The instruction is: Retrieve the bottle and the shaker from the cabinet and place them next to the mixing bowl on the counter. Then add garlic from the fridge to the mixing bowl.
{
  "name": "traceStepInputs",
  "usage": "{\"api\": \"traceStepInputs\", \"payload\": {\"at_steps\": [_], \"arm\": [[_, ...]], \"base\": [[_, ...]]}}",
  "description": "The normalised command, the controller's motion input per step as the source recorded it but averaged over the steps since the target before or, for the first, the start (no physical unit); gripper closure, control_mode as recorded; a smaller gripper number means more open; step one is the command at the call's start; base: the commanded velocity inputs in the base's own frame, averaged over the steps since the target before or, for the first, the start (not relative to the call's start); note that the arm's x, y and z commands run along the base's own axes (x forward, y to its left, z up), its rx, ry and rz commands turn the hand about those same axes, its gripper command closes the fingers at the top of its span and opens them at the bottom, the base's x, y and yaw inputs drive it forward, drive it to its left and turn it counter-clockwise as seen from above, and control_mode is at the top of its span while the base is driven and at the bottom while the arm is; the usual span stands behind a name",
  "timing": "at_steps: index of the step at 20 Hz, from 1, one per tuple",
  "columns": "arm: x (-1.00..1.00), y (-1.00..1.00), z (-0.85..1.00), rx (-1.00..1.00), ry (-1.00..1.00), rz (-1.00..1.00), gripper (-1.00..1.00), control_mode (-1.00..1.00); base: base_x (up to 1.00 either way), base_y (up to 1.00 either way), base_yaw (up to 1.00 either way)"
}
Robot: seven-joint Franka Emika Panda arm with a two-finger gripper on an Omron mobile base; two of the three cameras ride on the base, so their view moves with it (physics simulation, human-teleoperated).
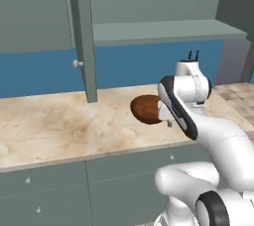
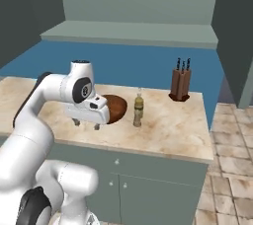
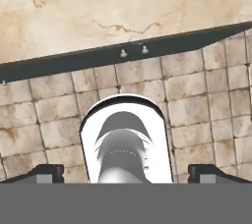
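Observation:
The dark brown mixing bowl (image 2: pixel 114 108) (image 1: pixel 145 108) sits on the beige counter (image 2: pixel 168 125) (image 1: pixel 59 126). Just to its right in the right base view, the amber bottle (image 2: pixel 139 110) stands upright. My gripper (image 2: pixel 87 124) (image 3: pixel 126 174) hangs over the counter's front edge beside the bowl, pointing down. It is open, with nothing between its fingertips (image 3: pixel 47 171). In the left base view the cabinet door (image 1: pixel 84 36) stands open, edge-on, with its white knob (image 1: pixel 77 64). The shaker stands just in front of the bottle; the garlic and the fridge are out of view.
A brown knife block (image 2: pixel 180 83) stands at the back right of the counter. Grey-green cupboards (image 2: pixel 148 189) run below the counter, with tiled floor (image 2: pixel 232 169) to the right. The hand view looks down past the counter edge (image 3: pixel 123 51) onto the floor tiles.

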Motion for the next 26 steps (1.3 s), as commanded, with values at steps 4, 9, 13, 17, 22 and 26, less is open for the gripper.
{"api": "traceStepInputs", "payload": {"at_steps": [4,9,13,17,22,26], "arm": [[0.00,0.00,0.00,0.00,0.00,0.00,-1.00,1.00],[0.00,0.00,0.00,0.00,0.00,0.00,-1.00,1.00],[0.00,0.00,0.00,0.00,0.00,0.00,-1.00,1.00],[0.00,0.00,0.00,0.00,0.00,0.00,-1.00,1.00],[0.00,0.00,0.00,0.00,0.00,0.00,-1.00,1.00],[0.00,0.00,0.00,0.00,0.00,0.00,-1.00,1.00]], "base": [[-0.99,0.02,0.20],[-0.75,0.04,0.47],[-0.18,0.11,0.93],[-0.05,0.31,0.98],[-0.05,0.16,1.00],[0.00,0.00,1.00]]}}
